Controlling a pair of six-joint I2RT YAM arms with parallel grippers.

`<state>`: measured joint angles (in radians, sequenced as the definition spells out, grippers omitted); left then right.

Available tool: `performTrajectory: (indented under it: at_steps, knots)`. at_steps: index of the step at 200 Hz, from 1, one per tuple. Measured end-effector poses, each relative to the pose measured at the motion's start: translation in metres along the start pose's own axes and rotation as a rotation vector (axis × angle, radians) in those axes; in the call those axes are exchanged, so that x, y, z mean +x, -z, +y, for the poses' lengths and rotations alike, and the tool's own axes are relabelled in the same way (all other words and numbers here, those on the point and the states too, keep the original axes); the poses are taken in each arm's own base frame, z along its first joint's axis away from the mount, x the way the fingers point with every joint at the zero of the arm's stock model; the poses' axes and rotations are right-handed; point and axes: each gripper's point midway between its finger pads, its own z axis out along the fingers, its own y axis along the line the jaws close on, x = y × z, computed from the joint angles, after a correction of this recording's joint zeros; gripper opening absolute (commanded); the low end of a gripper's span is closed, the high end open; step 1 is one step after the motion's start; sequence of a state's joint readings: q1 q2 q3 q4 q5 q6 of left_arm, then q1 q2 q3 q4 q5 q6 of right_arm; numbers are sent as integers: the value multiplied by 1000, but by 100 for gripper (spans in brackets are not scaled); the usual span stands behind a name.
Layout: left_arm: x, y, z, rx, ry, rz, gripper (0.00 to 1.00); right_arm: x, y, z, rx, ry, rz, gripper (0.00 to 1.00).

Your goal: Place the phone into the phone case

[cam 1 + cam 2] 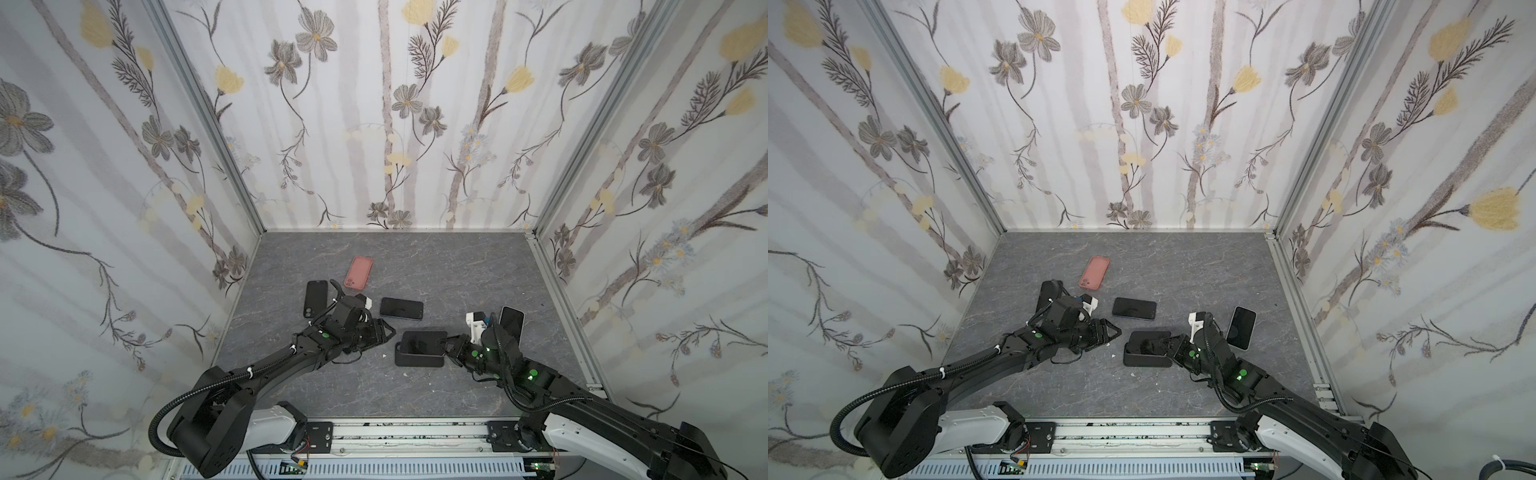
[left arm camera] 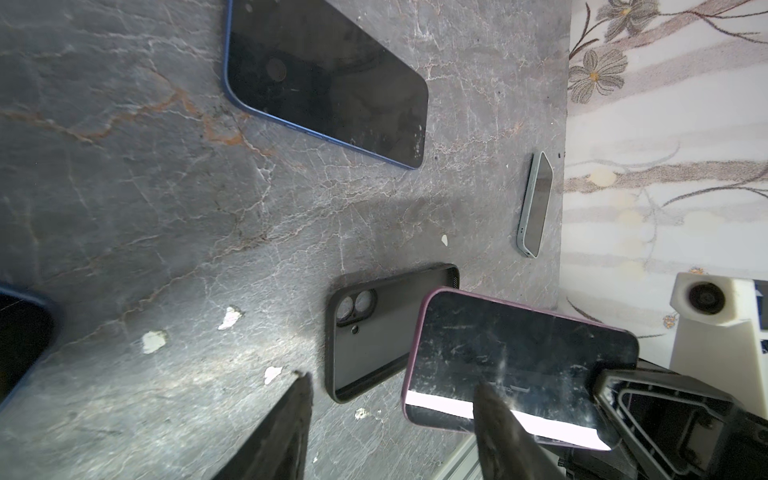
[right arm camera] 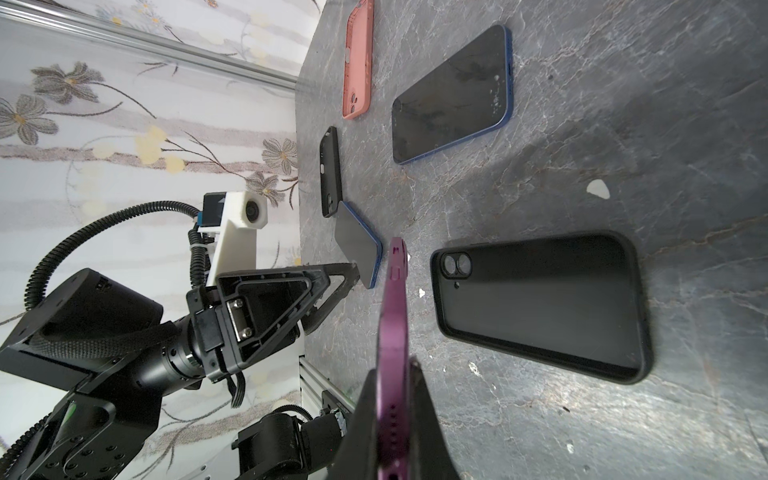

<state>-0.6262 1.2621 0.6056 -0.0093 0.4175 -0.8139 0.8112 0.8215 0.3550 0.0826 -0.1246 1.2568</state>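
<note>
- Right gripper (image 3: 392, 415) is pinched tight on the short end of the purple-edged phone (image 3: 395, 316), with a finger on each face.
- The phone juts straight out from those fingertips, screen dark and scuffed.
- The open black phone case (image 3: 540, 307) lies flat on the grey table (image 1: 457, 270), just beneath and beside the held phone, hollow side up.
- From the left wrist view, the phone (image 2: 519, 357) overlaps the case's (image 2: 365, 332) end away from the camera cutout. I can't tell whether they touch.
- Left gripper (image 1: 384, 334) has its jaws spread with nothing between them, pointing at the case from the opposite side.
- Beyond the left gripper's tips lies a blue-edged phone (image 1: 401, 308), and further out a pink case (image 1: 358, 272).
- A pale-edged phone (image 1: 511, 326) lies just behind the right wrist.
</note>
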Motion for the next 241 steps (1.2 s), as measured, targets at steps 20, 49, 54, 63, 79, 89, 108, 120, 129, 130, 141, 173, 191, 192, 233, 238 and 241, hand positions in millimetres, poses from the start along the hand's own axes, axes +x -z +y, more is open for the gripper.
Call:
performTrajectory:
  at_steps: [20,49,54,63,79,89,108,120,129,130,141,173,191,192,233,238,241]
  knots:
    - [3,-5,4,-8,9,13,61,1,-2,-2,8,-1,8,0]
    - [7,-11,6,-14,18,30,61,0,-3,0,30,7,14,0]
    - [8,-12,7,-15,18,33,61,0,-3,-1,34,8,14,0]
    - [9,-14,8,-19,17,40,61,1,-5,-4,48,8,19,0]
    - [12,-17,9,-24,16,51,61,4,-8,-13,82,10,34,0]
    - [15,-19,9,-25,15,59,61,6,-11,-19,104,18,46,0]
    - [19,-22,9,-28,12,77,60,11,-14,-26,131,20,73,0]
    - [21,-24,9,-29,9,85,60,12,-15,-27,139,29,81,0]
    - [23,-25,9,-32,8,92,60,13,-16,-28,142,35,88,0]
    - [24,-26,9,-32,8,93,60,13,-17,-28,142,35,89,0]
    - [27,-27,10,-34,7,105,60,14,-18,-28,145,38,93,0]
    - [33,-32,14,-46,7,127,59,15,-21,-27,144,57,107,0]
    - [35,-36,17,-55,12,136,59,14,-22,-25,142,65,109,0]
    - [35,-36,17,-56,12,137,59,14,-22,-24,142,65,109,0]
    - [36,-43,22,-67,16,148,57,10,-25,-19,143,81,111,0]
    - [36,-44,22,-68,17,148,56,10,-25,-20,145,79,113,0]
    - [36,-44,22,-67,17,149,56,10,-26,-20,145,79,115,0]
